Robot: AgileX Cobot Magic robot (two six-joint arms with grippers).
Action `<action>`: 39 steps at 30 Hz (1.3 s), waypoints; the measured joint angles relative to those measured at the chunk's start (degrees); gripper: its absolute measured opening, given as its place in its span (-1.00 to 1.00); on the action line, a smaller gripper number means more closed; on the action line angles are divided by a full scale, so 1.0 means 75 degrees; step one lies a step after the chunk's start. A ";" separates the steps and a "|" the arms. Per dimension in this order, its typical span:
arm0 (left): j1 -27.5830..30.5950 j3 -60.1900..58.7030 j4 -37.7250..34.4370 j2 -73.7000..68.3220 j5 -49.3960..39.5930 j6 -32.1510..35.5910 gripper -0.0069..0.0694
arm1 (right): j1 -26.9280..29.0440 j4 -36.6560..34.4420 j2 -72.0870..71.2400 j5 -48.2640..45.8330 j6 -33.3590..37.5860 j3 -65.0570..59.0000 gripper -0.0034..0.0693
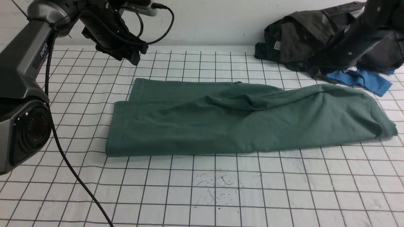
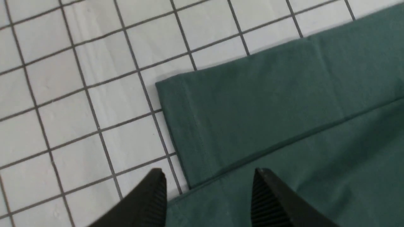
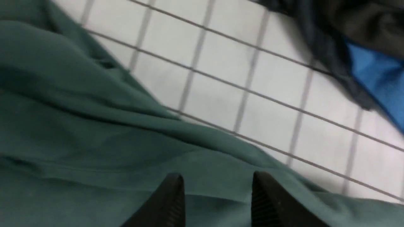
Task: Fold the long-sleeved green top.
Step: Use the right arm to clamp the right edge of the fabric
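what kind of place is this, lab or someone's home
Most likely a robotics lab bench, not a home: a white tabletop ruled with a black grid, a robot arm marked PIPER at the left, and a pile of dark garments beyond the green long-sleeved top.

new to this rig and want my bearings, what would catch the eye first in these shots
The green long-sleeved top dominates, folded into a long band across the middle of the gridded table, rumpled toward its right end. At the far right sits a heap of dark garments with a bright blue garment poking out. The left gripper and right gripper hang open above the top, holding nothing.
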State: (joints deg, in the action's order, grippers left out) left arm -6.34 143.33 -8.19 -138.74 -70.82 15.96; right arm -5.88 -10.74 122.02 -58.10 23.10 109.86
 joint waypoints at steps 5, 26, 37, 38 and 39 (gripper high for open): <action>0.0063 0.0006 0.0032 -0.0451 -0.0007 0.0137 0.17 | -0.0685 -0.1943 0.0560 -0.0795 0.1889 0.0006 -0.80; 0.0078 0.0006 0.0172 -0.0770 -0.0024 -0.0076 0.44 | -0.0725 -0.2076 0.1926 0.3320 -0.0131 0.0086 -0.94; 0.0078 -0.0370 0.0317 -0.0949 -0.0010 -0.0850 0.33 | -0.0725 -0.2069 0.1926 0.2053 0.0250 0.0086 -0.94; 0.0078 -0.0651 0.0424 -0.0799 -0.0003 -0.0892 0.32 | -0.0725 -0.2044 0.1926 0.1988 0.0293 0.0086 -0.94; 0.0078 -0.0844 0.0466 -0.0707 -0.0003 -0.0908 0.32 | -0.0725 -0.2037 0.1926 0.1933 0.0322 0.0086 -0.94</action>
State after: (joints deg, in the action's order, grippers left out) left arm -5.76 137.00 -4.70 -144.05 -70.84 9.15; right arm -11.31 -26.02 136.46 -43.60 25.52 110.51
